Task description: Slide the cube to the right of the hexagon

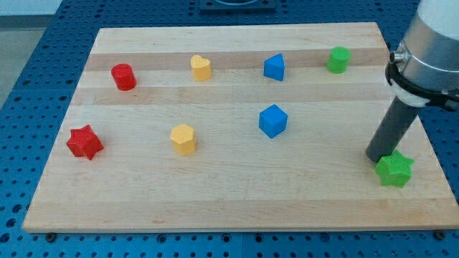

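Observation:
A blue cube (273,120) sits near the middle of the wooden board (229,208). A yellow hexagon (183,139) lies to the cube's left, slightly lower in the view. My tip (374,158) rests on the board at the view's right, far to the right of the cube. It is right beside the upper left of a green star (395,170).
A red cylinder (124,77), a yellow heart (201,68), a blue triangular block (275,67) and a green cylinder (338,60) line the view's top. A red star (84,142) sits at the left. The board's right edge is close to my tip.

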